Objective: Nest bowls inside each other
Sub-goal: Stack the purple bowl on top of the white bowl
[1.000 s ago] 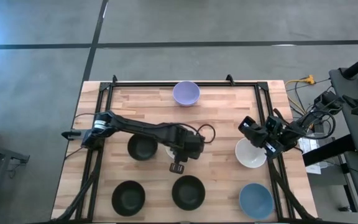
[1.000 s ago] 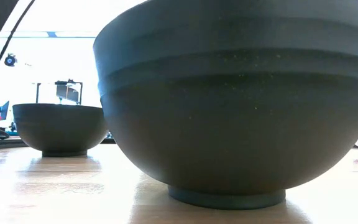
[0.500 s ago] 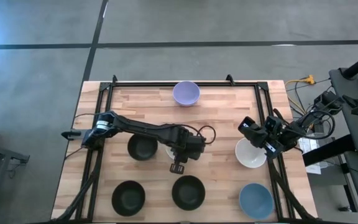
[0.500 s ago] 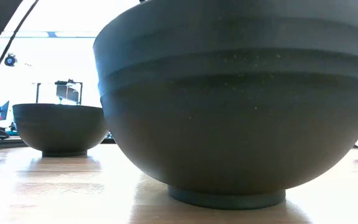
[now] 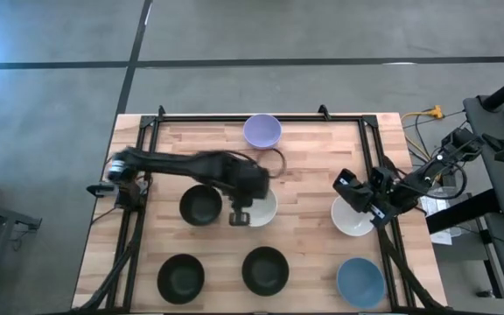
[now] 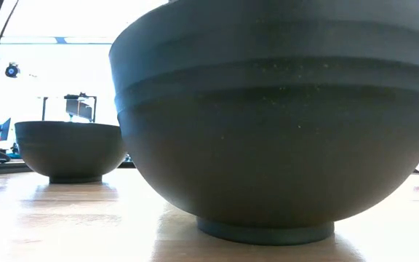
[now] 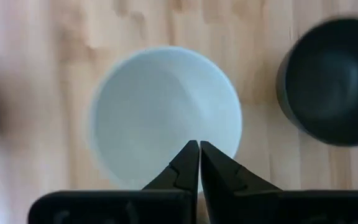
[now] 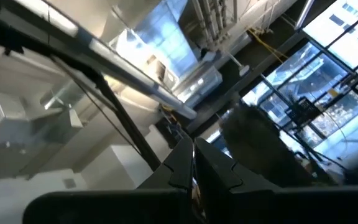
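Observation:
The high view shows a lavender bowl (image 5: 262,131) at the far edge, three black bowls (image 5: 199,206) (image 5: 181,276) (image 5: 265,269), a blue bowl (image 5: 360,282) and a white bowl (image 5: 353,218) on the right. A pale white bowl (image 5: 262,209) (image 7: 166,115) sits upright on its foot mid-table. My left gripper (image 5: 239,216) (image 7: 199,152) hangs shut over that bowl's near rim, with nothing between its fingers. My right gripper (image 5: 348,186) (image 8: 193,148) is shut beside the right white bowl and points up into the room. The low view is filled by one black bowl (image 6: 268,124).
Black rails frame the wooden table (image 5: 313,166). A black bowl (image 7: 334,81) stands close beside the pale bowl under my left gripper. Cables and equipment (image 5: 488,149) lie past the right edge. Bare wood shows between the lavender bowl and the right white bowl.
My left arm has swung quickly toward the table's far-left, blurred in the newest frame. Its gripper has moved from near the middle black bowl to the near rim of the pale bowl, which the arm covered before and which now shows.

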`<action>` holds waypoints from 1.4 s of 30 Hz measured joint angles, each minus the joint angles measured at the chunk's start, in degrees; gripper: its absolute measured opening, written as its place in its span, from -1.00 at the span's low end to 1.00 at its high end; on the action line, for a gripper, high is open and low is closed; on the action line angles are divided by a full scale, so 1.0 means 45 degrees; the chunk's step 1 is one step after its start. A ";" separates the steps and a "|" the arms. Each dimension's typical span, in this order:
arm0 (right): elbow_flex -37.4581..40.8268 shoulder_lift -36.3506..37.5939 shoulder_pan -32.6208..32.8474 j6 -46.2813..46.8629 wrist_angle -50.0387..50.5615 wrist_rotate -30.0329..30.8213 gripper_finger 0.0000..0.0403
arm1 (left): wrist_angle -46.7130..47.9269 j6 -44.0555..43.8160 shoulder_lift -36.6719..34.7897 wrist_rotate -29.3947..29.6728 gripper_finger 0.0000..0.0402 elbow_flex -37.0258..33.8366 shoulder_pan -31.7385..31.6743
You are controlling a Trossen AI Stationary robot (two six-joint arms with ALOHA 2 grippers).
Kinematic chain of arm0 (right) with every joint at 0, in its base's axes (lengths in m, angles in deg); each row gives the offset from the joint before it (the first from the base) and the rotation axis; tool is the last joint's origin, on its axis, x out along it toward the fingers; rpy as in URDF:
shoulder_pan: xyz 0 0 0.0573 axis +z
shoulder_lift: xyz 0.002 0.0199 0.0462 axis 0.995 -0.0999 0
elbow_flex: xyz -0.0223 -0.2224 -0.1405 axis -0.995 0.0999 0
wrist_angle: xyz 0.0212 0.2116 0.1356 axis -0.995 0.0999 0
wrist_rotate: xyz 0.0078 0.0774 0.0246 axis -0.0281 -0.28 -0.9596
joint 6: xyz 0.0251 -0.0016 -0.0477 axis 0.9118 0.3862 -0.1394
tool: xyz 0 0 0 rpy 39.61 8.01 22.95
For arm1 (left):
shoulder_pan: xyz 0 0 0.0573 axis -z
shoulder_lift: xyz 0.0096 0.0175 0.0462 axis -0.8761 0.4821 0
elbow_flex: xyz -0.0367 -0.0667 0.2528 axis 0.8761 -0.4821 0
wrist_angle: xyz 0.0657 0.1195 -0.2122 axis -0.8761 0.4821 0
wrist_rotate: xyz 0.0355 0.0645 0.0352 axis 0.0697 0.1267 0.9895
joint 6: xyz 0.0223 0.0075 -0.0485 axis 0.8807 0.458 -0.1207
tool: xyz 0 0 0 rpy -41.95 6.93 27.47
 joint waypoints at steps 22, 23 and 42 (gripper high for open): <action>0.0053 -0.2230 -0.9686 0.5564 0.3330 -0.7556 -0.94 | -1.8621 -0.3464 -0.9406 0.0400 -1.00 -1.0741 -0.0238; -0.0045 -0.2272 -1.0515 0.5097 0.4474 -0.7649 -0.94 | -1.9357 -0.3688 -0.9572 0.0514 -1.00 -1.1127 -0.0238; -0.8701 -0.7410 -1.4735 -0.9901 1.9930 -1.1673 -0.34 | -2.0297 -0.5998 -1.0683 0.1257 -1.00 -1.2959 0.0055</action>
